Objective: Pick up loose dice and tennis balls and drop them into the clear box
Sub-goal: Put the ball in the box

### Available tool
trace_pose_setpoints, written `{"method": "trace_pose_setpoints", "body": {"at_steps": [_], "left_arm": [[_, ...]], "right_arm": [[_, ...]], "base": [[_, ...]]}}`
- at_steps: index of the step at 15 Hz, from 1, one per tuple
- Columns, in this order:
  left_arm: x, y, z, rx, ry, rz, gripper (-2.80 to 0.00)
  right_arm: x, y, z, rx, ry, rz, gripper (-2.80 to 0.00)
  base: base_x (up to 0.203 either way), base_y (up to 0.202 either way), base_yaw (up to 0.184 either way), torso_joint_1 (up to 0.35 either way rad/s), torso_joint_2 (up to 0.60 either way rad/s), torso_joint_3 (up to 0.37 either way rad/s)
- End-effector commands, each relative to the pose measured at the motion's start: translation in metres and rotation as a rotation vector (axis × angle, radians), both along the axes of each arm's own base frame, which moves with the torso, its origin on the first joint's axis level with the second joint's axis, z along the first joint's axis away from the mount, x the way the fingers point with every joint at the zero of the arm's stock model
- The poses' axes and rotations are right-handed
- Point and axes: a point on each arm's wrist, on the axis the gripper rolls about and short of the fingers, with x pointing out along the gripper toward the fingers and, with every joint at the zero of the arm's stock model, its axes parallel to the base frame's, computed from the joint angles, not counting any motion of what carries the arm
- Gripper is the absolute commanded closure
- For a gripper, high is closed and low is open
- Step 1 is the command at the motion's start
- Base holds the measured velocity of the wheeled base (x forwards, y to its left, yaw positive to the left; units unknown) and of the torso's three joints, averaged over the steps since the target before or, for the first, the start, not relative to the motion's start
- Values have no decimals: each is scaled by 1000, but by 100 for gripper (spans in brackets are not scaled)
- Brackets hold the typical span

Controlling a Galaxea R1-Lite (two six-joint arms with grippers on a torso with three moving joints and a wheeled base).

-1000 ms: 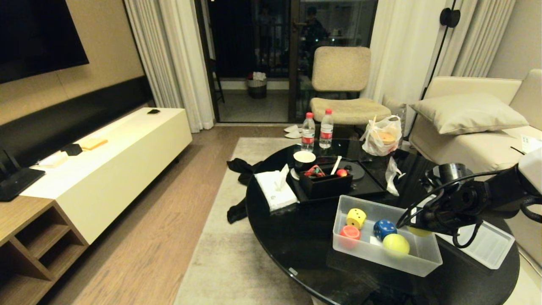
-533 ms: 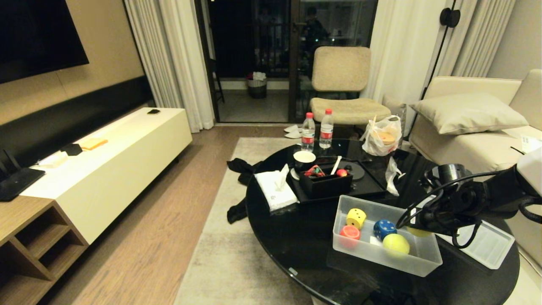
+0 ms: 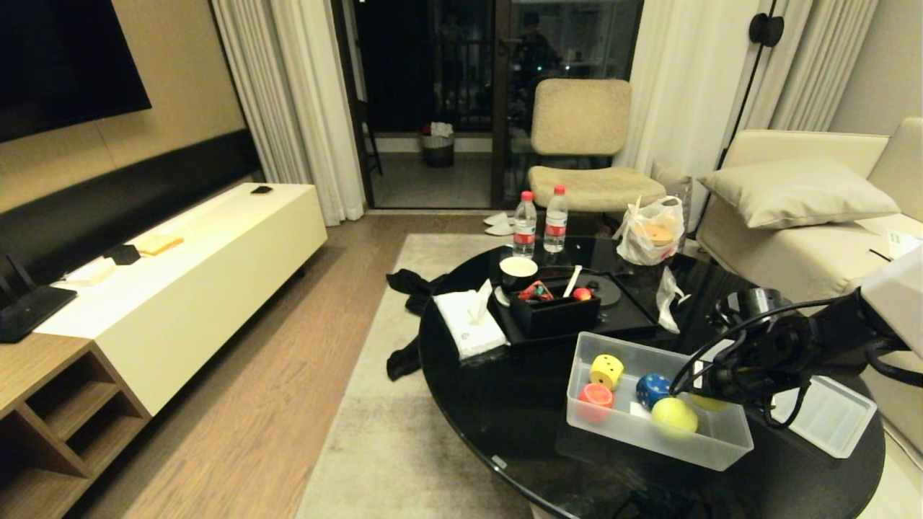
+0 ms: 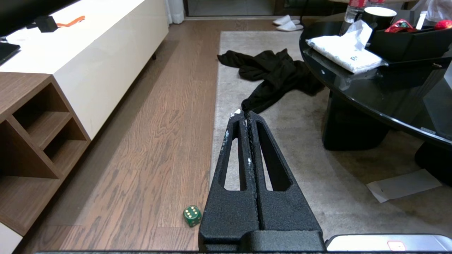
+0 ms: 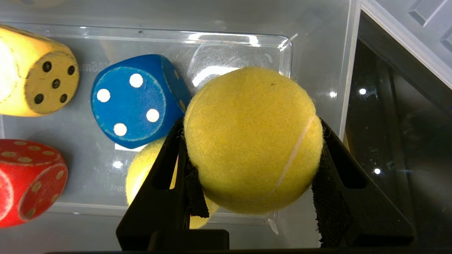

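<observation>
right hand (image 5: 252,148) is clamped on a tennis ball (image 5: 252,139), one finger on each side, jaws about half spread by the ball's width. it hangs over the right end of the clear box (image 3: 652,440) on the black round worktop (image 3: 505,404); in the head view only a sliver of the held ball (image 3: 707,402) shows under the arm. below the hand, inside the box: blue die (image 5: 137,100) touching or just beside the held ball on its far-left side, yellow die (image 5: 39,83) further out the same way, red die (image 5: 30,183) nearest the box's left end, and a second tennis ball (image 5: 148,176) partly hidden under the left finger, lying on the box floor. the box lid (image 3: 829,414) lies flat on the worktop just right of the hand, beside the box. left hand (image 4: 249,116) is off the worktop, fingers pressed fully together, holding nothing, pointing out over the rug (image 4: 303,148) toward a black cloth (image 4: 275,74) on the floor. a green die (image 4: 192,216) lies loose on the wood floor (image 4: 166,116), near that hand on its left, well apart from the box. beyond the box: black box (image 3: 555,310) and tissue pack (image 3: 469,324).
</observation>
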Motion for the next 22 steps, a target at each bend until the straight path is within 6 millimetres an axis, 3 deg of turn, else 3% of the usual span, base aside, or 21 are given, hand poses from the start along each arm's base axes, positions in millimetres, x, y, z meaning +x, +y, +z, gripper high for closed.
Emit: {"method": "trace_pose_setpoints", "body": {"at_steps": [1,7,8,17,22], "left_arm": [[0,0,0,-1,1,0,0],[0,0,0,-1,1,-1,0],[0,0,0,-1,1,0,0],[0,0,0,-1,1,0,0],[0,0,0,-1,1,0,0]], "right_arm": [[3,1,-5,2,8,2,0],[4,2,-15,7,33,6,0],[5,3,-14,6,30,9,-280],[4,4,-1,2,-5,10,-280],[-7,8,51,-17,-130,17,-280]], "base": [[0,0,0,0,0,0],[0,0,0,0,0,0],[0,0,0,0,0,0],[0,0,0,0,0,0],[0,0,0,0,0,0]]}}
